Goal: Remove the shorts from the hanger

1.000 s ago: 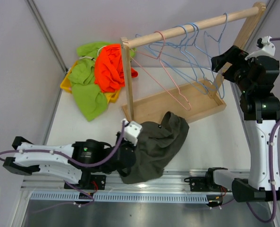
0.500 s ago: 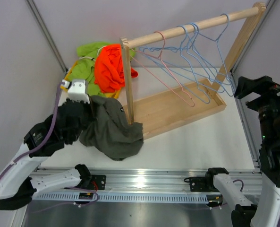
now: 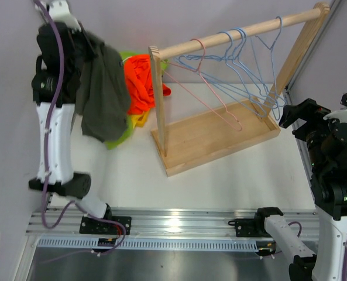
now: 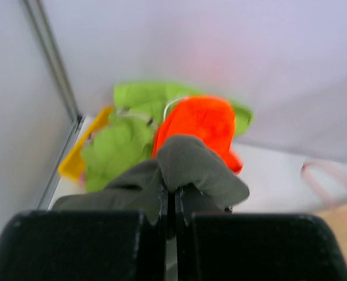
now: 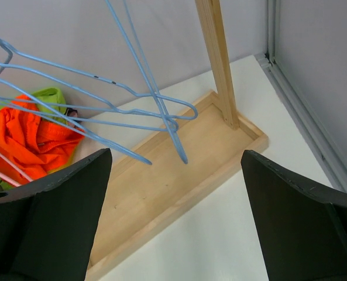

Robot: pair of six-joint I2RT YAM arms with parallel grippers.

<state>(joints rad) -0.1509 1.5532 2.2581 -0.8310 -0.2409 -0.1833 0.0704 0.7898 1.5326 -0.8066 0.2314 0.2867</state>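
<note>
The left gripper (image 4: 172,199) holds olive shorts (image 3: 106,88) aloft.
It is clamped on a fold, fabric hanging toward its 5 o'clock; right gripper (image 5: 176,155) spread wide apart.

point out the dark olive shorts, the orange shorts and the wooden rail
dark olive shorts (image 3: 106,93): top external view, middle of the hanging fabric.
orange shorts (image 3: 139,82): top external view, centre of the crumpled heap.
wooden rail (image 3: 302,16): top external view, bare stretch near its right end.

Left hand (image 4: 172,202) raised, pinched closed; right hand (image 5: 174,157) spread.
</note>
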